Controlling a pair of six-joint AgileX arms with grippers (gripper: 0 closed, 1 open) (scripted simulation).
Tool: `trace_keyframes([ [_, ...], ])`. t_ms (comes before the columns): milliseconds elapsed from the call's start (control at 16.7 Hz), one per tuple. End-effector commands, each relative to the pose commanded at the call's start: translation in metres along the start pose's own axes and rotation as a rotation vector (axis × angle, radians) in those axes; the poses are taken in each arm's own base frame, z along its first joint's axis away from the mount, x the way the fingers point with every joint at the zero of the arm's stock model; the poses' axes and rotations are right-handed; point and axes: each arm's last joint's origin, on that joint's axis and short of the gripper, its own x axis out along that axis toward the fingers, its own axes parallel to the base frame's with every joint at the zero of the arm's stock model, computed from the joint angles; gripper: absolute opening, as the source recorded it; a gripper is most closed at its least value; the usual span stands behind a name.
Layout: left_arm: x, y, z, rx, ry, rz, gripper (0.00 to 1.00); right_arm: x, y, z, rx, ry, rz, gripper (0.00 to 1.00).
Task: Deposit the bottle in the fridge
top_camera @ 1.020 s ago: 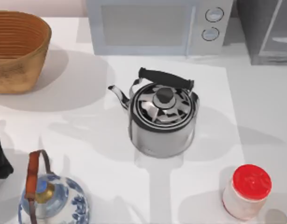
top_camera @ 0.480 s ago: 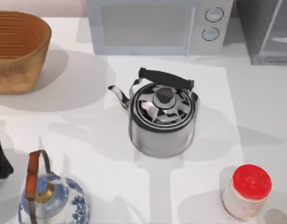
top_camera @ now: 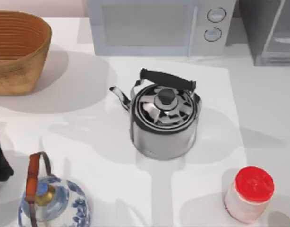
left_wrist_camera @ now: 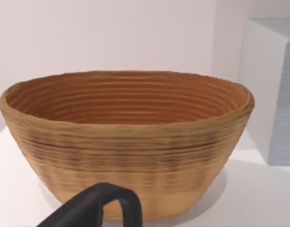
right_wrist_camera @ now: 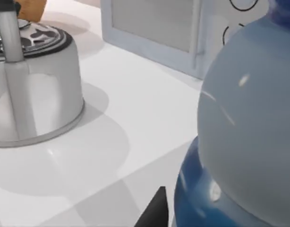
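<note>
The bottle [right_wrist_camera: 244, 137] sits right against the right gripper [right_wrist_camera: 157, 210], with the kettle [right_wrist_camera: 31, 85] and microwave [right_wrist_camera: 154, 28] beyond the jaws on the counter [right_wrist_camera: 135, 123]. Whether those jaws grip the bottle, I cannot tell. The fridge [top_camera: 272, 28] stands to the right of the microwave. The left gripper [left_wrist_camera: 95, 208] hangs just before the basket [left_wrist_camera: 126, 142], and I cannot tell how its jaws stand either.

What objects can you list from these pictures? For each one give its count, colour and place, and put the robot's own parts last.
kettle: 1, shiny steel with black handle, table centre
microwave: 1, pale grey-blue, back centre
fridge: 1, dark grey, back right corner
basket: 1, tan woven, back left
teapot: 1, white and blue, brown handle, front left
jar: 1, white with red lid, front right
bottle: 1, blue, close before the right wrist camera
left gripper: 1, black, in front of the basket
</note>
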Motion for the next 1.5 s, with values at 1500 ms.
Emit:
trace_keyframes([
  [1500, 0.000, 0.000, 0.000, 0.000, 0.000, 0.000, 1.00, 0.017, 0.171, 0.063, 0.043, -0.047, -0.799, 0.01],
])
